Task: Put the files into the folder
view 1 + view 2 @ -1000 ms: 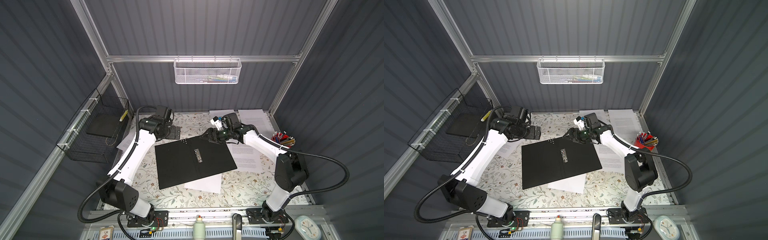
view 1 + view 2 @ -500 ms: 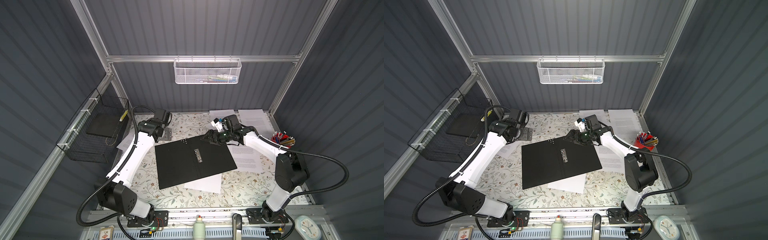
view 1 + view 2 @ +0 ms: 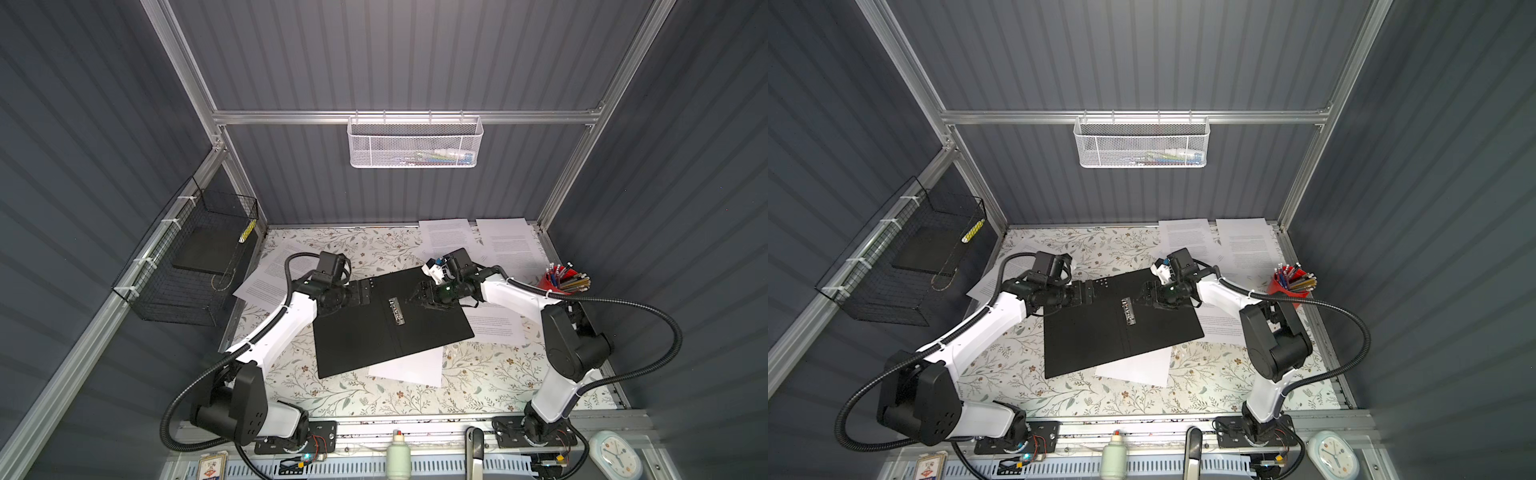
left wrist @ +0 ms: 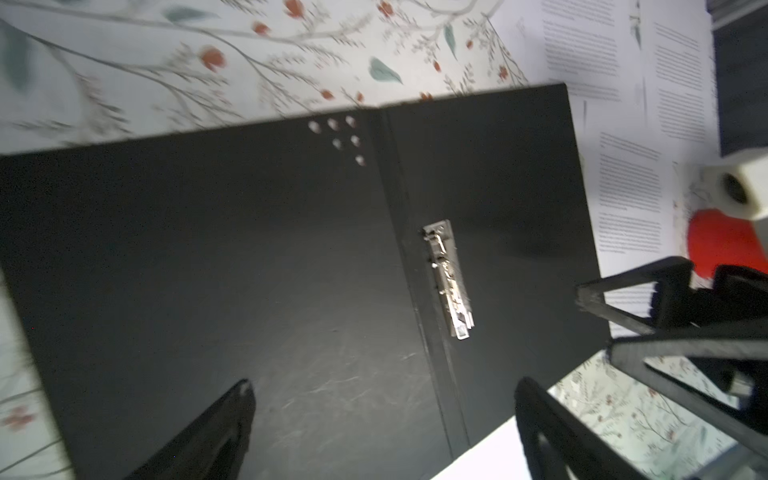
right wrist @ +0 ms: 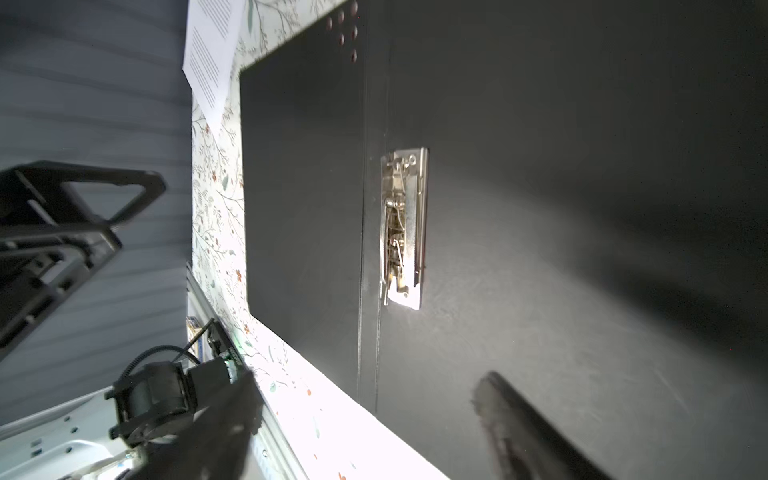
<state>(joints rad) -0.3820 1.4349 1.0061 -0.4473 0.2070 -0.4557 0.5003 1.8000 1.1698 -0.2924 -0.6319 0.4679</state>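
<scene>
The folder (image 3: 374,336) (image 3: 1100,336) lies open in the middle of the table, black inside up, with its metal clip (image 3: 397,311) (image 4: 449,278) (image 5: 403,228) beside the spine. White printed files lie around it: two at the back right (image 3: 449,237), one at the left (image 3: 270,278), one to the right (image 3: 494,326), and one tucked under the front edge (image 3: 411,368). My left gripper (image 3: 365,292) (image 4: 384,386) hovers open over the left flap's far edge. My right gripper (image 3: 419,293) (image 5: 365,386) hangs open above the right flap near the clip. Neither holds anything.
A red cup of pens (image 3: 561,282) stands at the right edge. A black wire basket (image 3: 199,266) hangs on the left wall and a white mesh basket (image 3: 415,145) on the back wall. A bottle (image 3: 398,453) and a clock (image 3: 615,453) sit by the front rail.
The left gripper has swung from behind the folder's far left corner to over its left flap. The right gripper has come forward toward the clip, its jaws slightly narrower.
</scene>
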